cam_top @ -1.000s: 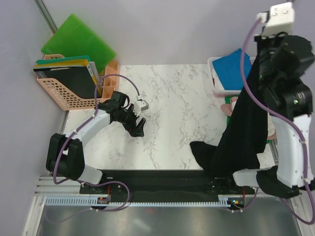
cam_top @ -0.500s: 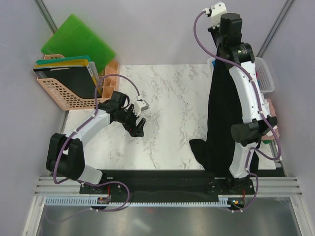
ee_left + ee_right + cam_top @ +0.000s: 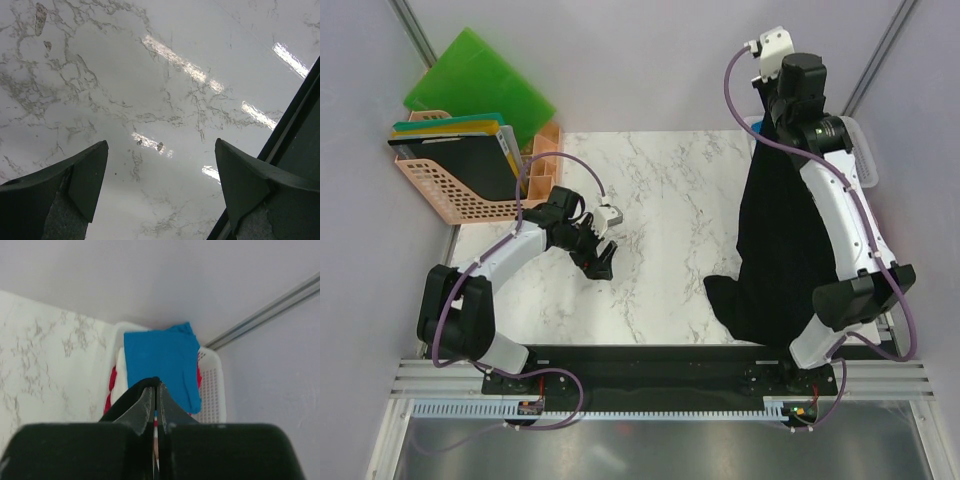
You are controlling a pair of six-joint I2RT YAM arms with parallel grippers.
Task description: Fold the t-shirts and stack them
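Now that our right jaws, clamped on the black t-shirt [image 3: 775, 250], have swung it over the desk [image 3: 670, 200], spreading comes next; left jaws gape empty.

Robotics lab cell: marble-look table [image 3: 660, 200], aluminium framing [image 3: 408, 30] (plain grey walls [image 3: 620, 60] all round), side-by-side arms.

The left arm [image 3: 505, 258] and right arm [image 3: 840, 215] wear white shells with black joints, a purple cable [image 3: 726, 80] looping along each. The left claw [image 3: 160, 167] has dark wedge-shaped fingers [image 3: 85, 175]; the right claw [image 3: 156, 390] has slim black ones.
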